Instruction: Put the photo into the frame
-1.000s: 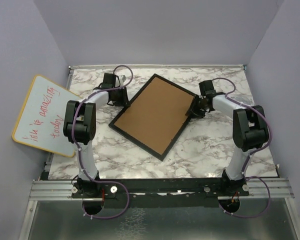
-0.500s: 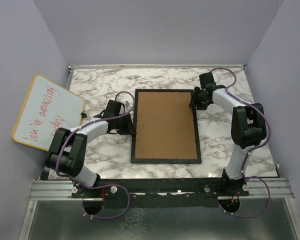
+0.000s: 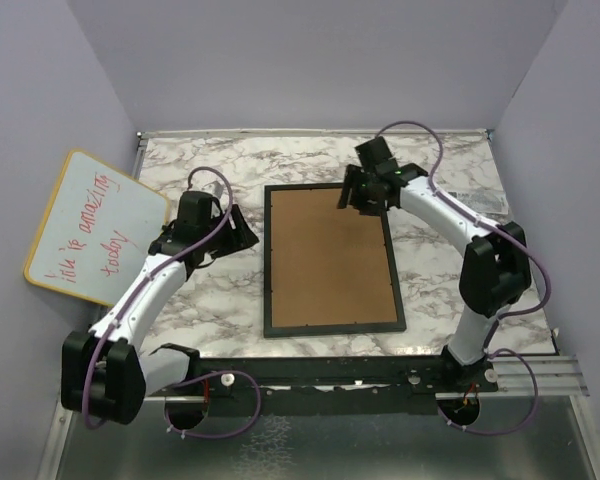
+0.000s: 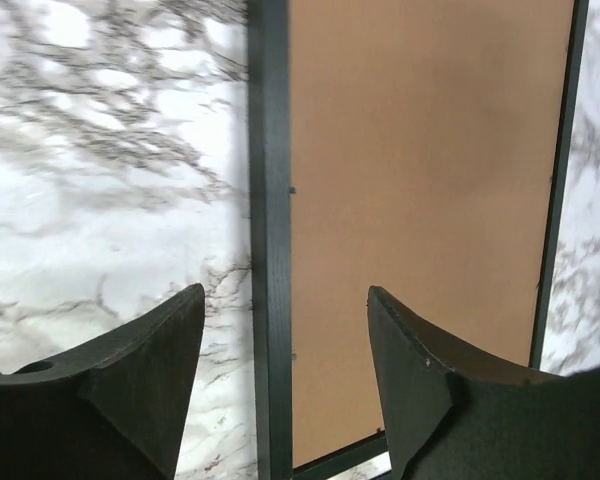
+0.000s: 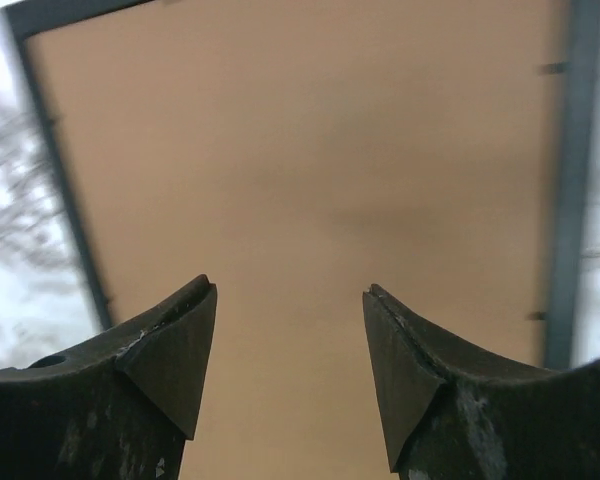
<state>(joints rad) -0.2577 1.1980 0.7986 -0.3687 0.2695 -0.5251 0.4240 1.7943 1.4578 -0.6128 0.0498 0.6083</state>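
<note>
The frame (image 3: 268, 262) lies flat mid-table, back side up, its thin black rim around the brown backing board (image 3: 330, 262). The photo is not in view. My left gripper (image 3: 250, 238) is open and empty just left of the frame's left rail. In the left wrist view the left gripper (image 4: 285, 300) hangs above that rail (image 4: 270, 250), with the backing board (image 4: 420, 180) beyond. My right gripper (image 3: 348, 198) is open and empty above the board's far end. In the right wrist view the right gripper (image 5: 290, 290) hovers over the brown board (image 5: 300, 150).
A yellow-rimmed whiteboard (image 3: 95, 228) with red writing leans at the table's left edge. The marble tabletop (image 3: 450, 270) surrounds the frame. Grey walls close in the left, right and back sides.
The frame turned from a diagonal to square with the table. My left gripper drew back from its left rail. My right gripper moved left over the board's far end.
</note>
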